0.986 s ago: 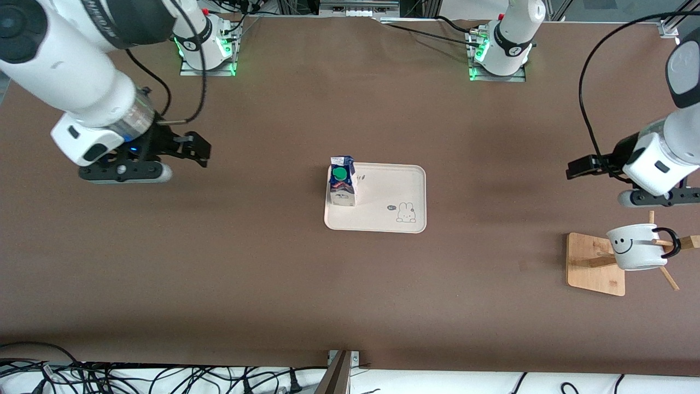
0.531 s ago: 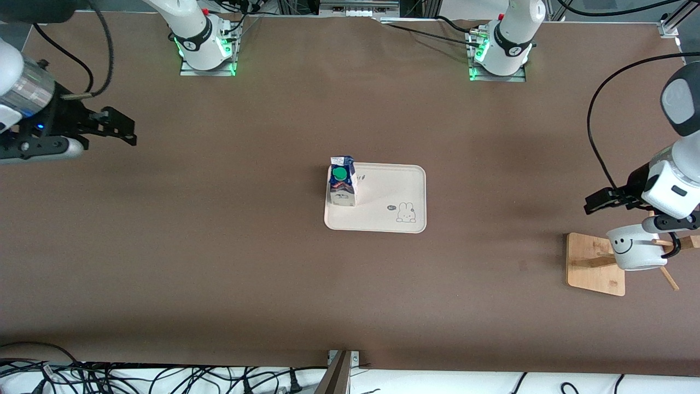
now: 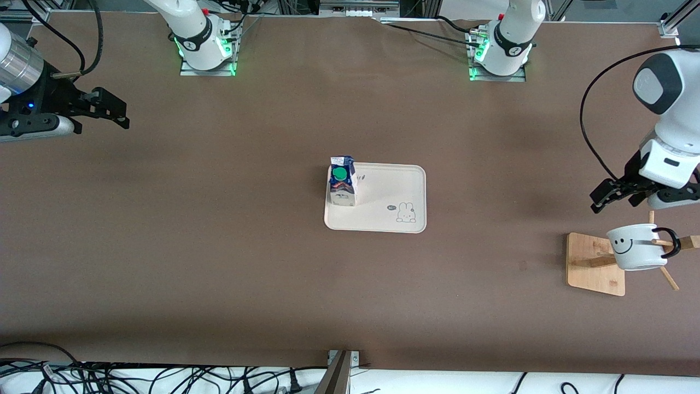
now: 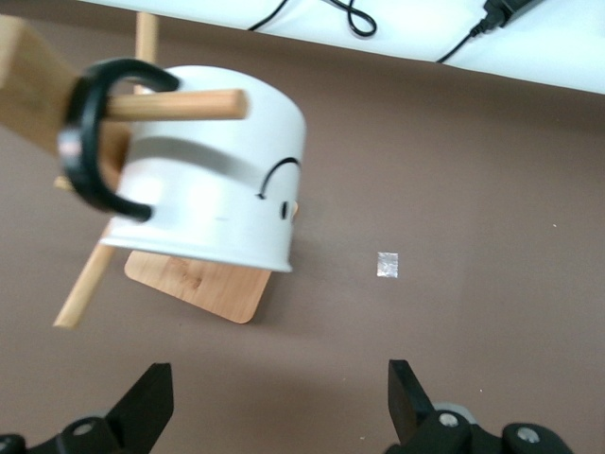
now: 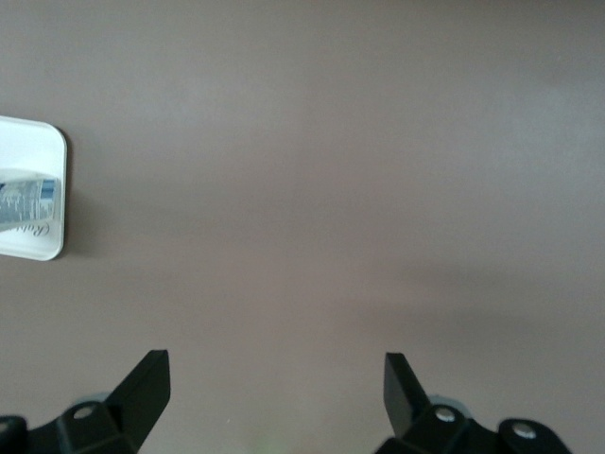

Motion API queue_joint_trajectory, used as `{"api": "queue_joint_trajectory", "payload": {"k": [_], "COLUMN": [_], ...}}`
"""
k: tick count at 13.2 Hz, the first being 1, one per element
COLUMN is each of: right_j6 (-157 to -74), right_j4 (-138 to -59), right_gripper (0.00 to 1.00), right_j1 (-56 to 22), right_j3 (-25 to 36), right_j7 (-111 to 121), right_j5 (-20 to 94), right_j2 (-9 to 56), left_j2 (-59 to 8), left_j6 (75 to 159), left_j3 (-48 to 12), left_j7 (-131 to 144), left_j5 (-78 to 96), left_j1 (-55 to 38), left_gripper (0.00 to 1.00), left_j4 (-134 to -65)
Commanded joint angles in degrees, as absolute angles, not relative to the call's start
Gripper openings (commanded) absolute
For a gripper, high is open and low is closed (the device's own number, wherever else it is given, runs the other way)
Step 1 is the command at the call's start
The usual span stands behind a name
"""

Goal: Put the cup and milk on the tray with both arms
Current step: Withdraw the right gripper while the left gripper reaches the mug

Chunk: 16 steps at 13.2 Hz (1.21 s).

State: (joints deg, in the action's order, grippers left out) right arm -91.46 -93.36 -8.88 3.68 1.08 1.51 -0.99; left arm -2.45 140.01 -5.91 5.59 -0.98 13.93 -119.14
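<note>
The milk (image 3: 342, 183), a blue and white carton with a green cap, stands upright on the cream tray (image 3: 385, 191), at the edge toward the right arm's end. The white smiley cup (image 3: 636, 247) hangs by its black handle on a peg of a wooden rack. My left gripper (image 3: 617, 199) hovers open just above the cup without touching it. In the left wrist view the cup (image 4: 208, 180) lies ahead of the empty left gripper (image 4: 279, 397). My right gripper (image 3: 112, 108) is open and empty over bare table at its own end. The right wrist view catches the tray (image 5: 55, 142) and milk (image 5: 28, 203) at its edge, ahead of the right gripper (image 5: 274, 388).
The wooden rack's square base (image 3: 593, 265) sits near the left arm's end of the table, with pegs sticking out around the cup. A small shiny patch (image 4: 388, 266) lies on the table beside the rack. Loose cables (image 3: 109, 377) run along the table's front edge.
The right arm has pulled away from the tray toward its own end of the table. The left gripper has come down and swung round close above the cup. Both stayed open.
</note>
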Motion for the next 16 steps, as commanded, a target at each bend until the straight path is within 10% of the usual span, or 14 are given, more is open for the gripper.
{"api": "queue_joint_trajectory", "payload": {"k": [1, 16], "right_j6": [-92.6, -90.8], "right_j4": [-94.3, -89.6], "right_gripper": [1.0, 1.0], "right_j1": [-7.9, -8.1], "right_j3": [2.7, 2.5], "right_j7": [1.8, 0.1], "right_j5": [1.0, -0.2], "right_j2": [-1.8, 0.8], "left_j2": [1.0, -12.2], "left_j6": [145.1, 156.6], "left_j3": [-6.8, -7.0], "left_j7": [7.1, -1.5], "left_j5": [-0.4, 26.5], "left_j1": [16.1, 16.7], "left_gripper": [1.0, 0.71], "left_j4": [-123.1, -114.3]}}
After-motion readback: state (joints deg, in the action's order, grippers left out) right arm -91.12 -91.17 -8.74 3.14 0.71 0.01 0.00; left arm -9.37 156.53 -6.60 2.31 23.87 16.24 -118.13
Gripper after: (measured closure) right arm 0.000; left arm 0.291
